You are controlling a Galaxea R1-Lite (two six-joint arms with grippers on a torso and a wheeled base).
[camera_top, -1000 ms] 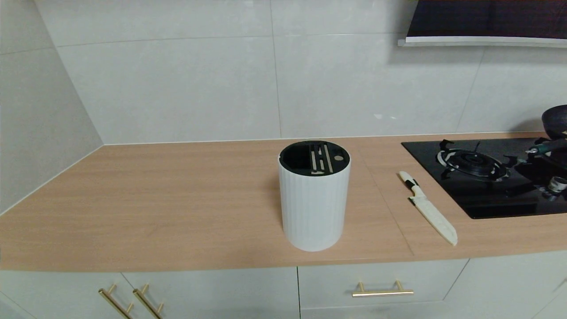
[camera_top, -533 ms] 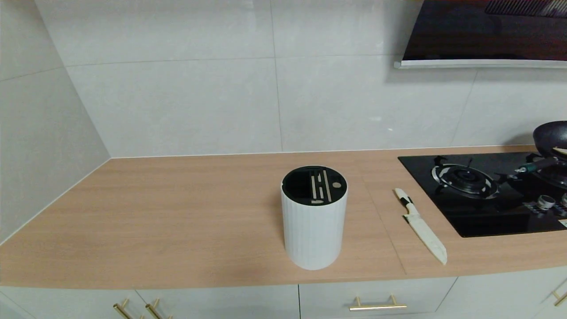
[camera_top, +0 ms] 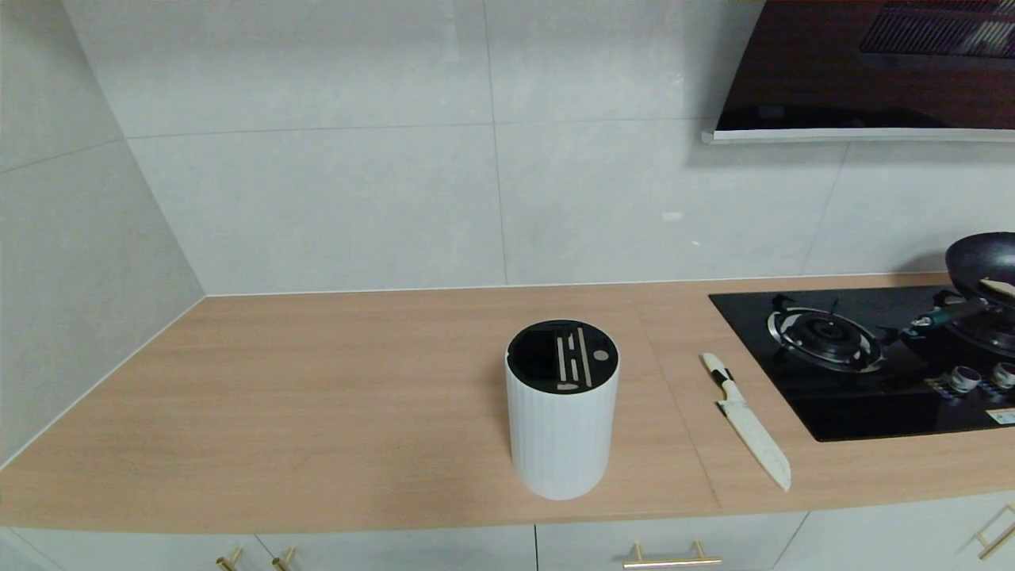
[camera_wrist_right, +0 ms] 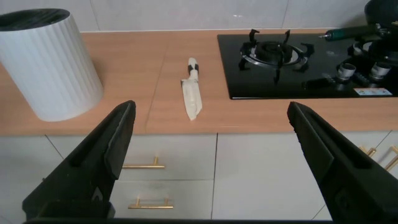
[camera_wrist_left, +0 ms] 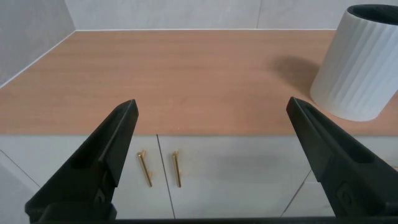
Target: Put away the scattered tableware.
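Note:
A white knife [camera_top: 745, 420] with a black band on its handle lies flat on the wooden counter [camera_top: 317, 404], between the holder and the stove; it also appears as the knife [camera_wrist_right: 193, 93] in the right wrist view. A white ribbed cylindrical holder [camera_top: 562, 412] with a black slotted top stands upright near the counter's front edge. My left gripper [camera_wrist_left: 208, 155] is open, held in front of the cabinet fronts below the counter, left of the holder [camera_wrist_left: 360, 62]. My right gripper [camera_wrist_right: 208, 162] is open too, low before the cabinets, facing the knife and the holder [camera_wrist_right: 50, 62].
A black gas stove [camera_top: 864, 357] occupies the counter's right end, with a dark pan [camera_top: 983, 266] on its far burner and knobs along the front. A range hood [camera_top: 864, 71] hangs above. Tiled walls close the back and left. Cabinet doors with gold handles [camera_wrist_left: 160, 168] sit below.
The whole head picture has shifted downward and things look smaller, so the camera has risen or tilted up. The knife and holder keep their places on the counter.

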